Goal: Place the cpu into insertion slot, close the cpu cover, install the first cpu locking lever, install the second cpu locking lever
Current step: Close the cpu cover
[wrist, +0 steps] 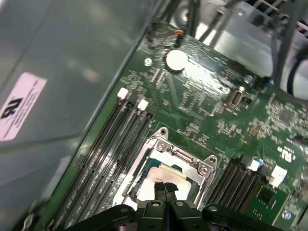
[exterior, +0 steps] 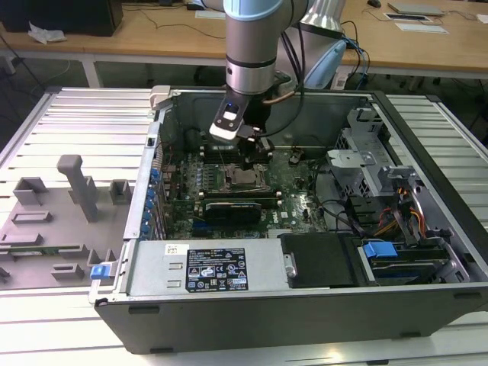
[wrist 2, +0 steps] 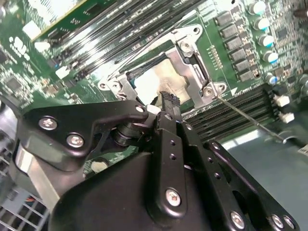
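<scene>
The cpu [wrist: 169,172] lies flat just beneath the gripper [wrist: 164,188], whose tips are pressed together, holding nothing

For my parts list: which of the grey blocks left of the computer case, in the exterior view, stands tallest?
The T-topped post, which rises well above the rest; the other grey blocks around it are low and squat.
</scene>
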`<state>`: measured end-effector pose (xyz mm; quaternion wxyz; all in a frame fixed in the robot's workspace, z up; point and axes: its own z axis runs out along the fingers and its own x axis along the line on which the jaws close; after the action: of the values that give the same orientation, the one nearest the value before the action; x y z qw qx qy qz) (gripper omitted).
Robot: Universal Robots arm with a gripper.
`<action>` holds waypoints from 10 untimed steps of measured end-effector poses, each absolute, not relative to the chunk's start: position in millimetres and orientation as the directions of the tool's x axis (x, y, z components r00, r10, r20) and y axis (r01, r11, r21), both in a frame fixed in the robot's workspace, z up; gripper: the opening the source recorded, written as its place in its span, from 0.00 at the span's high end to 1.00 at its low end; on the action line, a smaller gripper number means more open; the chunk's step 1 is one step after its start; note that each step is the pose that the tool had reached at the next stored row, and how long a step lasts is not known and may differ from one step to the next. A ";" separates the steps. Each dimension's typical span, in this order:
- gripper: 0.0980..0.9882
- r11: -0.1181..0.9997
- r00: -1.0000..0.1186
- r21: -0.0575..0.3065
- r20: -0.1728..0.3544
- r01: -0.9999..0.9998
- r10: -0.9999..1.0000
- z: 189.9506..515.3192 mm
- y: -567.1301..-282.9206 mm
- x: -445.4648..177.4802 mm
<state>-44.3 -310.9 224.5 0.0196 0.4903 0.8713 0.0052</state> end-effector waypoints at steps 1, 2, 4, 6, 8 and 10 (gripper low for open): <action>0.99 0.539 -0.538 0.028 -0.029 0.842 0.842 224.5 -310.9 -44.3; 0.99 0.553 -0.553 0.028 -0.029 0.833 0.833 224.4 -310.9 -44.3; 0.99 0.613 -0.613 0.028 -0.029 0.789 0.790 224.4 -310.9 -44.3; 0.99 0.658 -0.657 0.028 -0.029 0.753 0.753 224.3 -310.9 -44.3; 0.99 0.689 -0.688 0.028 -0.029 0.724 0.725 224.3 -310.9 -44.3; 0.99 0.716 -0.715 0.027 -0.029 0.698 0.698 224.2 -310.9 -44.3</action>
<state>-44.3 -310.9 224.2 0.0185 0.3770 0.9260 0.0073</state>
